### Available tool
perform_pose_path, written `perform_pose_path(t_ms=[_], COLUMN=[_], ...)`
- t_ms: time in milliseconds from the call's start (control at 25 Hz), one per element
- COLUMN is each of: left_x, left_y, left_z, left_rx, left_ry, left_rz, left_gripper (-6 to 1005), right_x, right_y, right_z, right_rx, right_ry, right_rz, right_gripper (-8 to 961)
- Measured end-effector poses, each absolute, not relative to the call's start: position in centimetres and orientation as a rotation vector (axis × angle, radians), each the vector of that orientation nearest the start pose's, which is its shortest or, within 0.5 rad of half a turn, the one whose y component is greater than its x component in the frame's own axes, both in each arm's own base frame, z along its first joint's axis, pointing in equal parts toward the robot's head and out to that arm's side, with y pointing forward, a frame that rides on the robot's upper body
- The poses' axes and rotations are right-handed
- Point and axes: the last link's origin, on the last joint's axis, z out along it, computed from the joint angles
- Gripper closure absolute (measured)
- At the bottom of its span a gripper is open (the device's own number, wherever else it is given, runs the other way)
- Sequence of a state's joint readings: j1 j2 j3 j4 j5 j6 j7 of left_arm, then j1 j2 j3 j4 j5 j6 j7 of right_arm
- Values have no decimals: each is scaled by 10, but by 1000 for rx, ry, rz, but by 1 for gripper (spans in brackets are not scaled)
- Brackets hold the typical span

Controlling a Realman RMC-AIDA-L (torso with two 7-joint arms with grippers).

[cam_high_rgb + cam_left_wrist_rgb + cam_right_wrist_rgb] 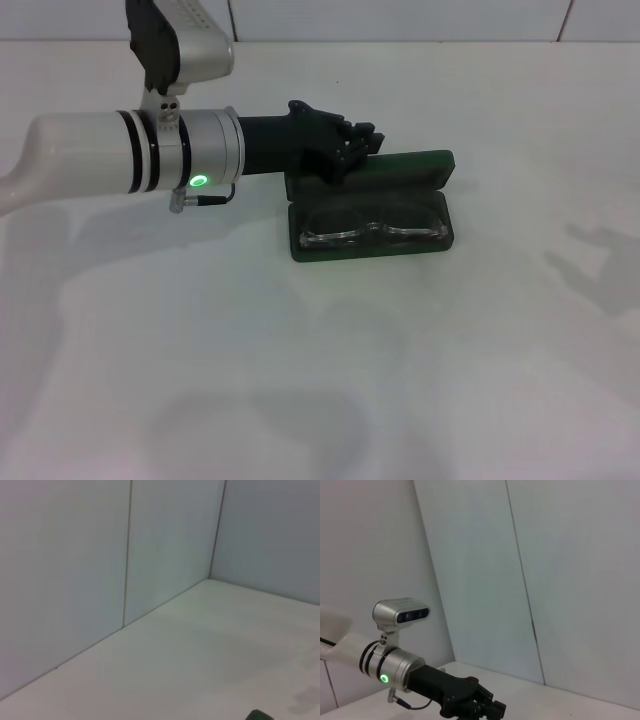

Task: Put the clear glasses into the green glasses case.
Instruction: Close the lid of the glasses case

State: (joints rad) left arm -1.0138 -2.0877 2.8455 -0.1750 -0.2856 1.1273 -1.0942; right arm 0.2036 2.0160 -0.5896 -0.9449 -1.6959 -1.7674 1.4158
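Glasses: in open case, light, slick, brittle—grip at bridge; left gripper at case lid, jaw state n/k.

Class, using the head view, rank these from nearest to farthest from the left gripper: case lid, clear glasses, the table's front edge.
1. Case lid, right at the left gripper.
2. Clear glasses, in the case's tray, just in front.
3. Table's front edge, far forward.

Clear glasses inside open green glasses case; left claw at lid.
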Motion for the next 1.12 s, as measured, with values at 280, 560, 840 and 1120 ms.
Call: perform_pose_path(t_ms=[280,560,840,1120], left_x=[-187,-186,-187,-189], left_y=[403,401,399,392], left_z=[-87,-90,-91,-95], left_rx=[-2732,-2745,-2761,-2809], left_ry=[-474,-469,-462,-445], left_rz=[-524,-525,-507,-472], left_gripper=[852,850,848,847], right_x=[310,309,310,310], right_y=[261,262,261,261], right_z=[111,111,111,110], right_rx=[-2389,-2391,-2390,-2391], right_ry=[550,549,553,557], right_rz=[864,865,869,875], right_gripper=[481,480,480,479])
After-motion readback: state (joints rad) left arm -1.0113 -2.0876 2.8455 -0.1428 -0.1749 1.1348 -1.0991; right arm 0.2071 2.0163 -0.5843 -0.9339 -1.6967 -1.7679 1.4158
